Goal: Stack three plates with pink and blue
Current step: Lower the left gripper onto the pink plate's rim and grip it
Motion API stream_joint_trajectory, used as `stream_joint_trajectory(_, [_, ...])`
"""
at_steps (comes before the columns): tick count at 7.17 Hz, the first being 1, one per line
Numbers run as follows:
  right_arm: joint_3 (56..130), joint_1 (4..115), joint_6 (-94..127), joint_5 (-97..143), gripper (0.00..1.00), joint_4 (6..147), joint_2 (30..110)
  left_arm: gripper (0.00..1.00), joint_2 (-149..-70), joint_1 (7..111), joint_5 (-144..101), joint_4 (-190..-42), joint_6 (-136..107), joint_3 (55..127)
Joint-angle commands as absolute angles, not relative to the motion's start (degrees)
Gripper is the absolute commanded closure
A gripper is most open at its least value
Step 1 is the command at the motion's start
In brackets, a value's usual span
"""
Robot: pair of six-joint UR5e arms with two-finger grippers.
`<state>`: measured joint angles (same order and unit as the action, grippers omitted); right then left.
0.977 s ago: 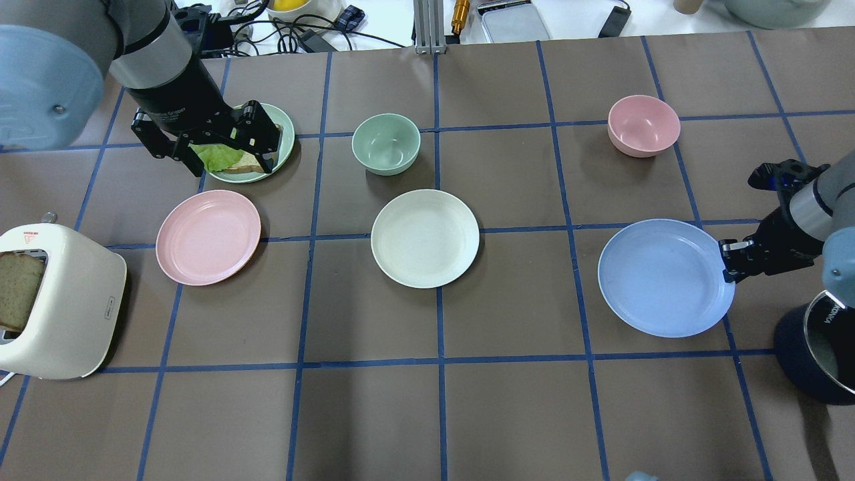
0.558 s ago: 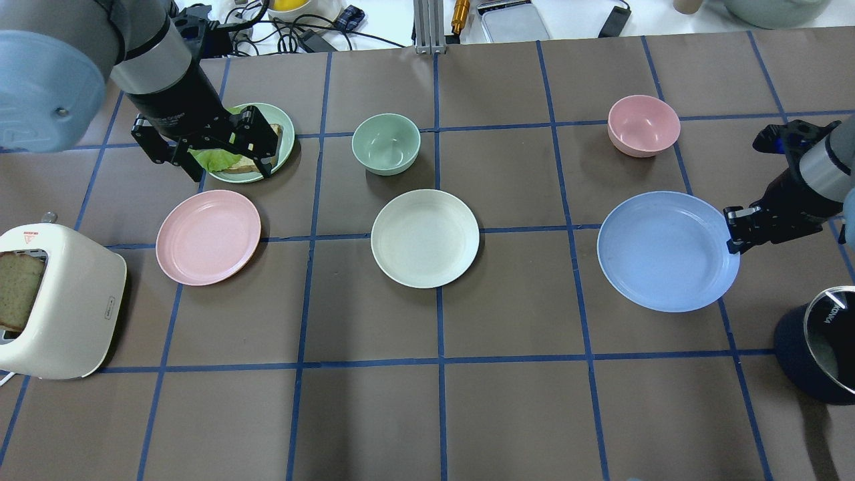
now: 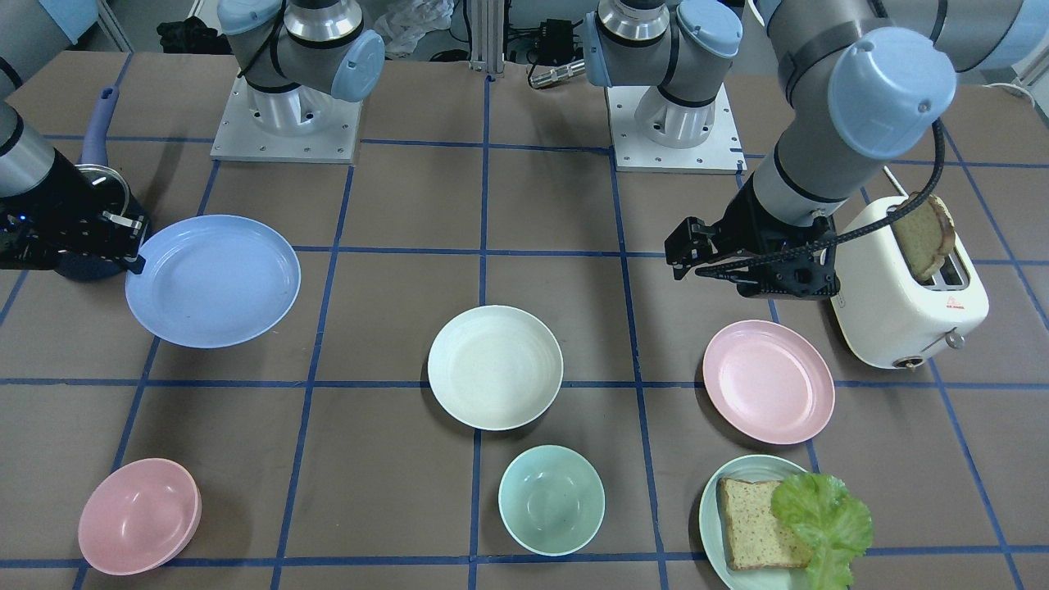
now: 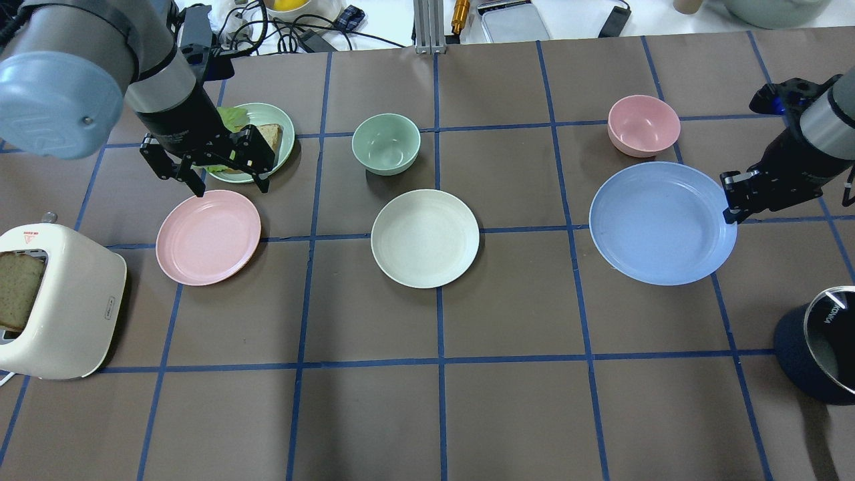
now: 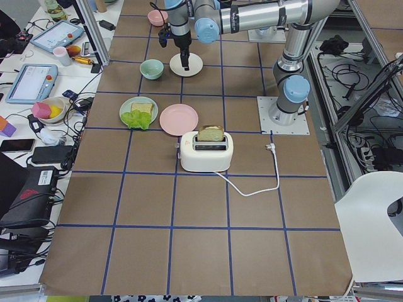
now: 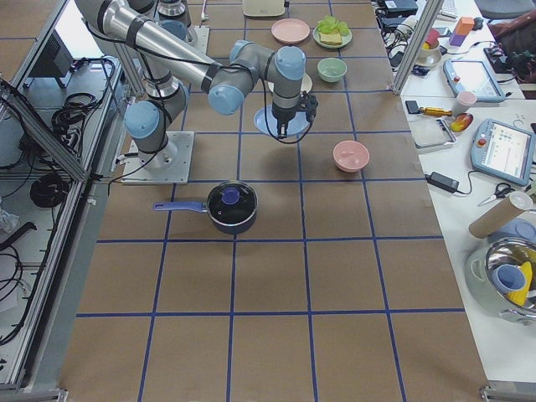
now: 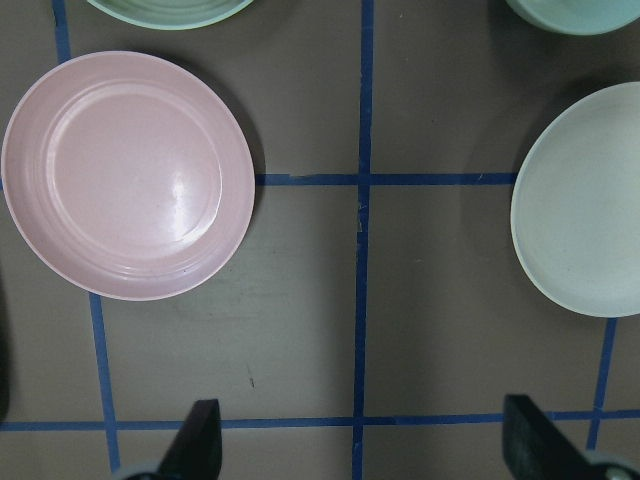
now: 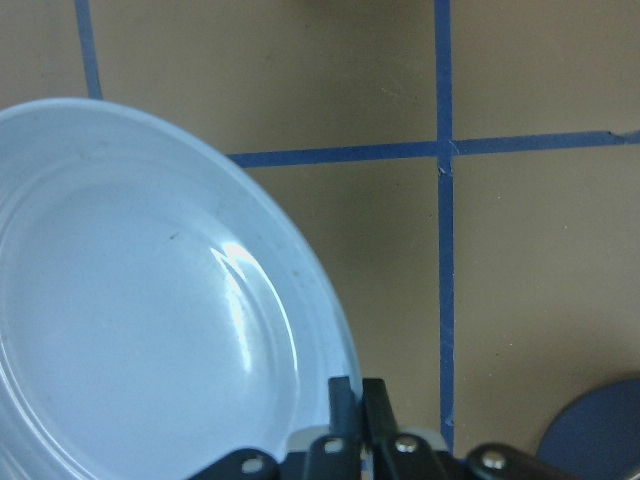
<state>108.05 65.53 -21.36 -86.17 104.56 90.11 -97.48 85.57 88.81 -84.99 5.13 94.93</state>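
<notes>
My right gripper [image 4: 729, 200] is shut on the rim of the light blue plate [image 4: 661, 224] and holds it tilted above the table at the right. The right wrist view shows the shut fingers [image 8: 357, 400] on the plate's edge [image 8: 150, 300]. The pale pink plate [image 4: 208, 237] lies flat at the left, and the cream-white plate [image 4: 425, 238] lies flat in the middle. My left gripper [image 4: 230, 180] is open and empty, hovering at the pink plate's far edge. The left wrist view shows the pink plate [image 7: 128, 175] and the cream plate [image 7: 590, 200].
A mint plate [image 4: 284, 137] with bread and lettuce sits behind the left gripper. A mint bowl [image 4: 386, 143] stands behind the cream plate and a pink bowl [image 4: 643, 125] behind the blue plate. A toaster [image 4: 60, 300] holding bread stands far left, and a dark saucepan [image 4: 818, 344] far right.
My right gripper has lifted the blue plate higher and carried it toward the far side. My left gripper has moved from over the mint plate toward the pink plate.
</notes>
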Motion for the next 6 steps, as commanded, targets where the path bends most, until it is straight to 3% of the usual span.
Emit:
stream_joint_trajectory(1, [105.56,67.84,-18.03,-86.31,1.0,103.36,89.56,0.0,-99.75,85.52,91.99,-73.37,8.51,102.79])
stream_joint_trajectory(4, [104.94,68.55,-17.49,-86.31,1.0,103.18,89.12,0.01,-104.74,85.43,96.57,-54.38,15.63,113.0])
stream_joint_trajectory(6, [104.77,68.55,-17.49,-86.22,1.0,103.18,89.12,0.11,-108.53,85.34,98.52,-46.61,18.98,113.64])
